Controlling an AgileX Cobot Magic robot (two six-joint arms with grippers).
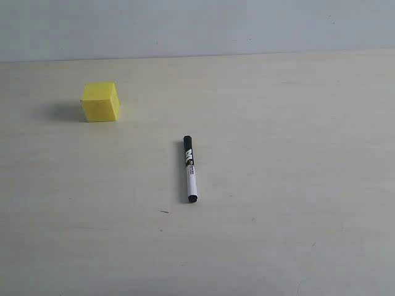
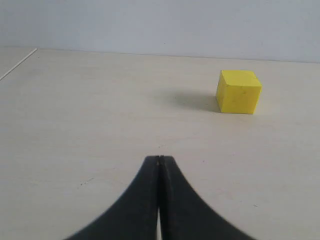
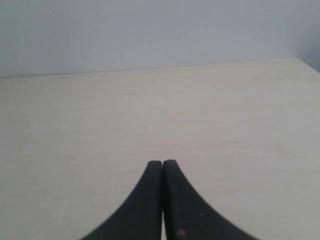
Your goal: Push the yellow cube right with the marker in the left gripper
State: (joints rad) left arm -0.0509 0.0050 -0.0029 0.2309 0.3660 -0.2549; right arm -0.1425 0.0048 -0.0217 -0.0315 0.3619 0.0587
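Note:
The yellow cube (image 1: pixel 100 102) rests on the pale table at the far left of the exterior view. The marker (image 1: pixel 189 168), white barrel with black cap and black end, lies flat near the table's middle, pointing toward and away from the camera, well right of the cube. No gripper holds it. Neither arm shows in the exterior view. In the left wrist view my left gripper (image 2: pixel 159 159) is shut on nothing, well above the table, with the cube (image 2: pixel 238 92) ahead of it and off to one side. My right gripper (image 3: pixel 162 163) is also shut and empty over bare table.
The table (image 1: pixel 278 185) is a plain pale wood-grain surface backed by a grey-white wall (image 1: pixel 197 24). A table edge (image 2: pixel 17 64) runs along one corner of the left wrist view. A few small dark specks mark the tabletop.

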